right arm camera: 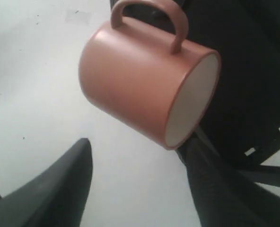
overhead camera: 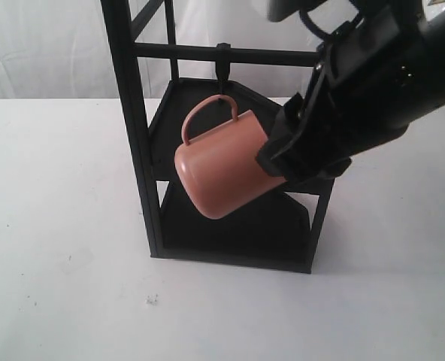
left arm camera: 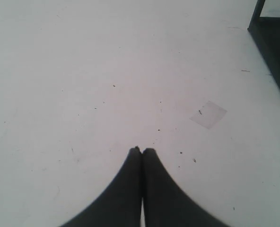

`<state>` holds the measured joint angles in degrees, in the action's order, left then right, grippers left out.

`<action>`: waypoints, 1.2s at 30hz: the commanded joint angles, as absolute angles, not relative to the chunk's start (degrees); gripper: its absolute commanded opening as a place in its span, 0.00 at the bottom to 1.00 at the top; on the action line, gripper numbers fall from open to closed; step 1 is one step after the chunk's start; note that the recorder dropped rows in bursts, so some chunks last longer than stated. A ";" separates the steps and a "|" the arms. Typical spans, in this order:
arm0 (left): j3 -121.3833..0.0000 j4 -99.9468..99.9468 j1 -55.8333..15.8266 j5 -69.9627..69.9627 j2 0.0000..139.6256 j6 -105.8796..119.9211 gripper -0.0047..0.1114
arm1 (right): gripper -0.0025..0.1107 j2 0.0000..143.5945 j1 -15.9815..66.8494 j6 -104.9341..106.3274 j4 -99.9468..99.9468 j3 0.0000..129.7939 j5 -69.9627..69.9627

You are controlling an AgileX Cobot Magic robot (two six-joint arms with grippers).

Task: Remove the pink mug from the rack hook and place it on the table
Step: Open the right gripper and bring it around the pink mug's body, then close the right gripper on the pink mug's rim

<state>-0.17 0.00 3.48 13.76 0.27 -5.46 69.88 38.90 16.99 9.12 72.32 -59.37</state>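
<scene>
Right at the pink mug [overhead camera: 222, 171], hung by its handle on the rack hook [overhead camera: 222, 77], body slanting, mouth towards the right gripper [right arm camera: 135, 145], spread wide beside the rim; far closer than the left gripper [left arm camera: 142, 150], pressed together over the table [left arm camera: 59, 71]

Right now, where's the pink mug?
Exterior view, centre: the pink mug hangs tilted by its handle from the rack hook, in front of the rack, with the open right gripper at its mouth end.

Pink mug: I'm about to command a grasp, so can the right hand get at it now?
Probably yes: the right hand is open, and the pink mug hangs from the rack hook just ahead of its fingers, with nothing between. The rack sits close behind.
</scene>
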 commanded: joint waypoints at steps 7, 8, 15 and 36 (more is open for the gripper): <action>0.00 0.00 3.20 14.16 0.00 -5.54 0.04 | 0.50 73.26 34.82 25.29 16.07 72.77 -58.28; 0.00 0.00 3.20 14.16 0.00 -5.54 0.04 | 0.50 73.39 34.80 26.30 16.54 72.77 -58.52; 0.00 0.00 3.20 14.16 0.00 -5.54 0.04 | 0.50 75.55 34.80 28.25 18.47 72.56 -59.66; 0.00 0.00 3.20 14.16 0.00 -5.54 0.04 | 0.50 77.47 34.80 40.85 28.65 65.59 -50.30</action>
<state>-0.17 0.00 3.48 13.76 0.27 -5.46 77.44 34.97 39.99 28.31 67.27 -53.86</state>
